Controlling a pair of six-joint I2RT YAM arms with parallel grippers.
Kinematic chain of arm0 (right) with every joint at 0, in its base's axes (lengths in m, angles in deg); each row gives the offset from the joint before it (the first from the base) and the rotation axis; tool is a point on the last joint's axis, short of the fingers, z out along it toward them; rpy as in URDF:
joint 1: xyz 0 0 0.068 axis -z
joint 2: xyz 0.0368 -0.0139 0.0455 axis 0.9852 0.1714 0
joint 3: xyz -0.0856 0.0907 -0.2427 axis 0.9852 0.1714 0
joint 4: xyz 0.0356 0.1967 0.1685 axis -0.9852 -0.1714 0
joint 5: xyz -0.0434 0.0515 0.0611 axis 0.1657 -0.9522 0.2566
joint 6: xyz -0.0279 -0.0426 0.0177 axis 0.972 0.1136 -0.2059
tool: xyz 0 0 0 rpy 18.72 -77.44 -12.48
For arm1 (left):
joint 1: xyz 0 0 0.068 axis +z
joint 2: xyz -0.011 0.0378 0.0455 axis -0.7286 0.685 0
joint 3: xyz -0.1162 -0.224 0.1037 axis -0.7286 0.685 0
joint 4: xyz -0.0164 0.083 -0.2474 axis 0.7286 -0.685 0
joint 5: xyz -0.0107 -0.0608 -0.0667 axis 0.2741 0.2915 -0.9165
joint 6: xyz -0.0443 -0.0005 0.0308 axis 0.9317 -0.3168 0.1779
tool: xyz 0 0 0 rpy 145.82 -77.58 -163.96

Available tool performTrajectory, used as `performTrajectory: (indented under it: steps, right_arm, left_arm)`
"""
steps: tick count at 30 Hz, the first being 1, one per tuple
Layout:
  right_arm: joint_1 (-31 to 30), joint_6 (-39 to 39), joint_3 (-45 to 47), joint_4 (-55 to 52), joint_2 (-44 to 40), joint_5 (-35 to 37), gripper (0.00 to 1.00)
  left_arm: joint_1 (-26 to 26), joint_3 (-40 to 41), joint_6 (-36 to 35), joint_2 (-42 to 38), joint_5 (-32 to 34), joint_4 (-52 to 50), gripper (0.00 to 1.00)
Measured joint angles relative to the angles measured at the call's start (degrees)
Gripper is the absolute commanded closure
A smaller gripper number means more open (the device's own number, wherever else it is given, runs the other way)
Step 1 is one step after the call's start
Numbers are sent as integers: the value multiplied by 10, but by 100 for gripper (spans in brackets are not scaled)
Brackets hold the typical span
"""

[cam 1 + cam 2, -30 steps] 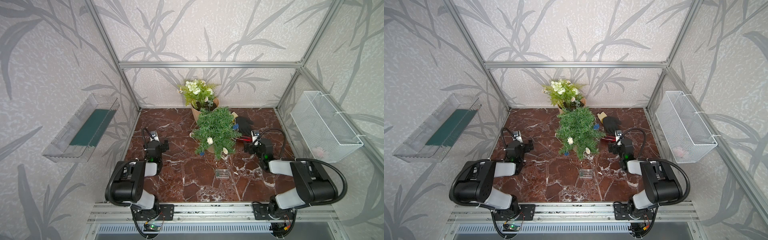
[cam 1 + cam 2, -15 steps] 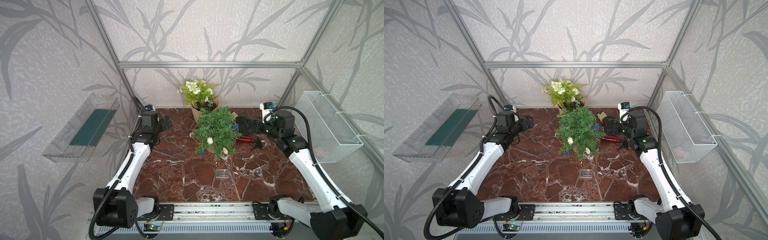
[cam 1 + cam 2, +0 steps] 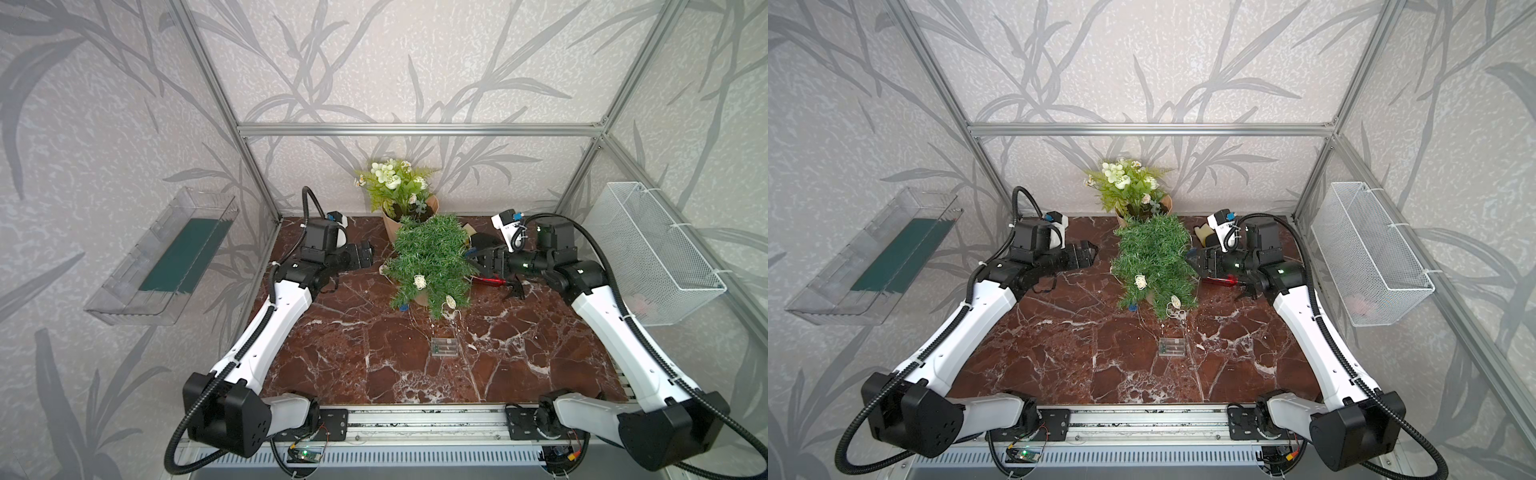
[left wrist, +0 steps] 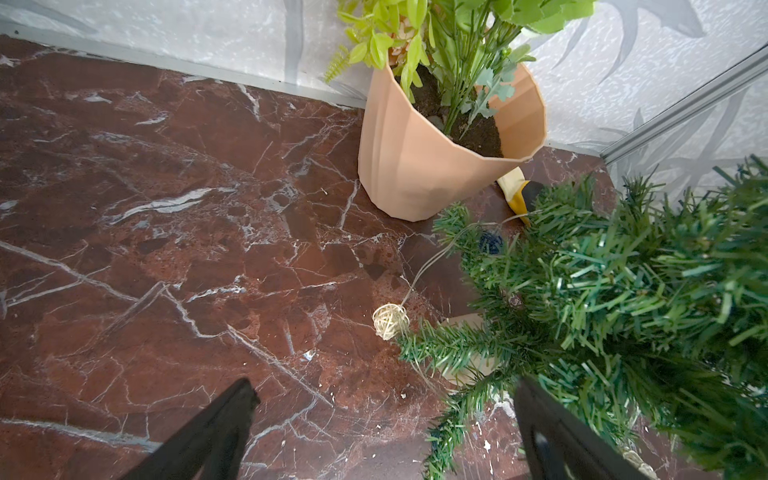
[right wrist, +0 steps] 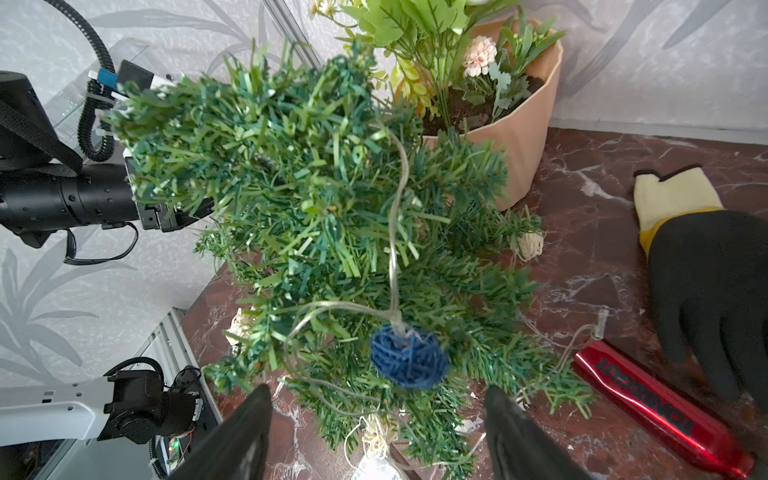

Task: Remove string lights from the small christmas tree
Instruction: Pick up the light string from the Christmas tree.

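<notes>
Our left claw (image 3: 369, 255) and right claw (image 3: 477, 259) are both wide open, holding nothing, one each side of the small christmas tree (image 3: 432, 257). We see the string lights (image 5: 409, 361) wrapped around it.

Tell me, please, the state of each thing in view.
small christmas tree: standing, lights on it.
string lights: draped through the tree, not off.
battery box: lying flat on the table, clear of the tree.
left gripper: open, empty, beside the tree.
right gripper: open, at the tree by a blue ball, gripping nothing.
potted plant: upright behind the tree.
glove: lying flat.
red tool: lying on its side.
</notes>
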Motion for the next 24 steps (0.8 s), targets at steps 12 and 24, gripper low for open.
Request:
performTrajectory:
  steps: [12, 24]
  right_arm:
    - [-14, -22, 0, 21, 19, 27, 44]
    - [-17, -34, 11, 46, 24, 68, 60]
  left_arm:
    - [-14, 1, 9, 0, -1, -3, 11]
    - [-18, 3, 16, 0, -3, 1, 20]
